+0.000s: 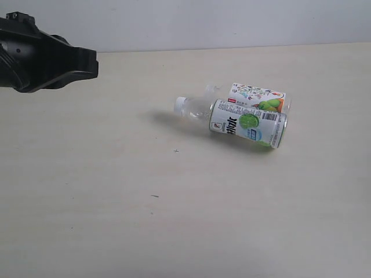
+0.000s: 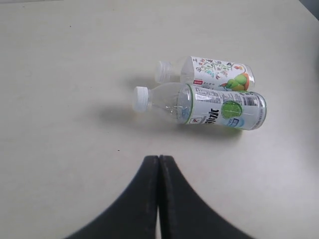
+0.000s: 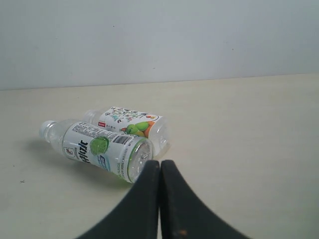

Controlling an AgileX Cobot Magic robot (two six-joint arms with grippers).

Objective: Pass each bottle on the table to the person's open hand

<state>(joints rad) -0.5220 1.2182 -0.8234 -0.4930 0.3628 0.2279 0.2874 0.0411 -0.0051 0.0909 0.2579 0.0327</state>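
Two bottles lie on their sides, touching, on the pale table [image 1: 174, 220]. The lime-label bottle [image 1: 243, 123] [image 2: 214, 108] [image 3: 102, 149] lies nearer, white cap pointing left. Behind it lies the patterned white-orange bottle [image 1: 258, 97] [image 2: 214, 72] [image 3: 132, 123]. The leaf-print and pink bottles are out of view, as is the person's hand. My left gripper [image 2: 158, 158] is shut and empty, short of the bottles; its arm [image 1: 40, 55] shows at upper left in the exterior view. My right gripper [image 3: 160, 162] is shut and empty, its tips well clear of the bottles.
A plain pale wall [image 1: 232, 20] runs along the table's far edge. A few tiny dark specks [image 1: 176, 151] dot the table surface in front of the bottles.
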